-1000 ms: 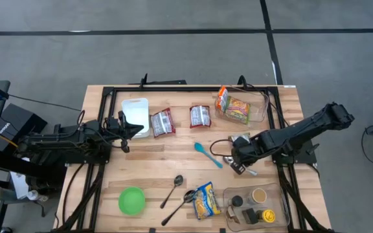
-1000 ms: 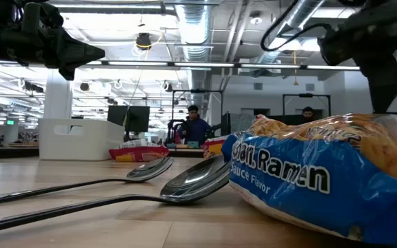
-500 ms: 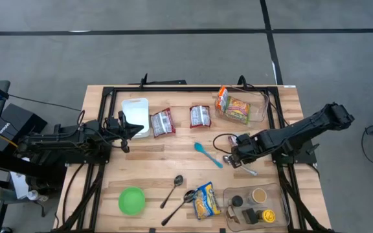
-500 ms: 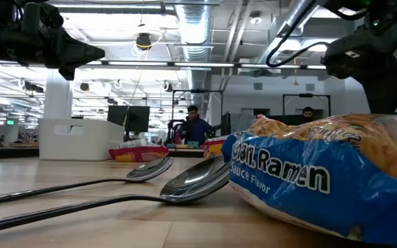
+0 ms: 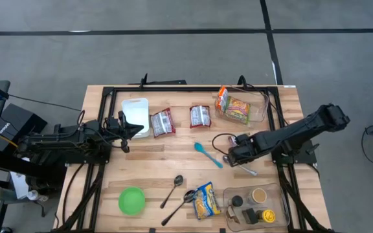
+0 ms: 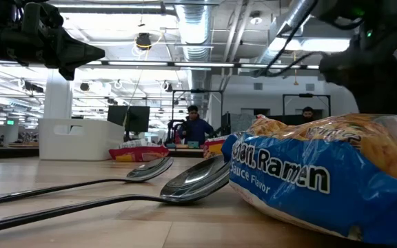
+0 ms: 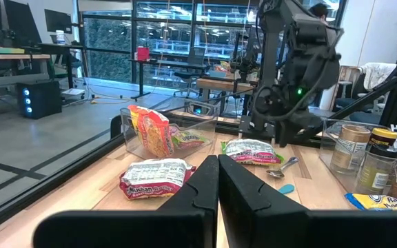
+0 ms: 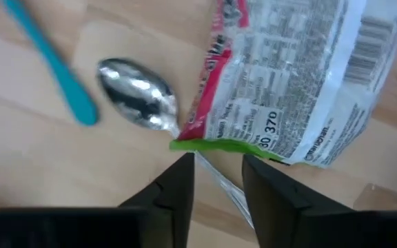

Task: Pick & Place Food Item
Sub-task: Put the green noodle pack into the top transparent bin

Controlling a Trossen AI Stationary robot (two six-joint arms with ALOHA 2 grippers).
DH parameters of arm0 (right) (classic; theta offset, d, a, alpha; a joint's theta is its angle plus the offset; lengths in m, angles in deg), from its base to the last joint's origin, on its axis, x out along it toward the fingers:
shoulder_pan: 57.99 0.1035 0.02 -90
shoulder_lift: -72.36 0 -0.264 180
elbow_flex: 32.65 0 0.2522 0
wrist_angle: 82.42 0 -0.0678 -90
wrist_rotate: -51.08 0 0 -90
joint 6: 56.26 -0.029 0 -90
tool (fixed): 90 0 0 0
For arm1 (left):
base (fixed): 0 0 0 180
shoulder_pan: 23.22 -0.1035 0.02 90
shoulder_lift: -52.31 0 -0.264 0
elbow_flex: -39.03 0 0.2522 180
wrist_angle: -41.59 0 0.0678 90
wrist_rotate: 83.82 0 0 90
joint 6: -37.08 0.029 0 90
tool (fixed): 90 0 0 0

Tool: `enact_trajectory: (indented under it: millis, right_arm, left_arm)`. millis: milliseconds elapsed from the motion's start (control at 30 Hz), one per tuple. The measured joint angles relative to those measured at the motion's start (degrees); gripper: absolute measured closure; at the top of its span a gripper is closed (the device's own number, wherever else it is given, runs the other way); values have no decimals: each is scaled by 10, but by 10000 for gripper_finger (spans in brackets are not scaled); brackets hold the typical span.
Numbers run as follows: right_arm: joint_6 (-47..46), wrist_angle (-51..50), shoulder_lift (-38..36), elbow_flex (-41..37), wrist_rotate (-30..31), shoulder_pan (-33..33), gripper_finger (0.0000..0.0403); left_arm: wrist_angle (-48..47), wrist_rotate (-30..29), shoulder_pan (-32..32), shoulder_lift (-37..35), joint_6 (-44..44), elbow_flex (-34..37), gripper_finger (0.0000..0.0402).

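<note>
Red, white, green-edged food packet (image 8: 291,83)

My high cam: straight down, far, whole desk (image 5: 173,165). Low cam: desk level, v. close on ramen pack (image 6: 322,182) and spoons (image 6: 185,180), facing the room. Left wrist cam looks along desk, right one down at it; left shares spoons w/ low.

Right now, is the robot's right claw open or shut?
Open. The right claw shows a gap between its fingers, hovering above a food packet and metal spoon, holding nothing.
</note>
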Motion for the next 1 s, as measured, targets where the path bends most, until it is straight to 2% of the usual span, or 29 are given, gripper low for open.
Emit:
enact_trajectory:
  millis: [233,400,833,1000]
  right_arm:
    - [-53,16,52,8,-14,3,271]
    - [-110,16,52,30,-9,3,275]
    - [-342,24,53,34,-10,3,280]
    - [-382,18,53,34,-9,3,281]
  left_arm:
    - [0,0,0,0,0,0,399]
    - [0,0,0,0,0,0,399]
    - [0,0,0,0,0,0,399]
    - [0,0,0,0,0,0,399]
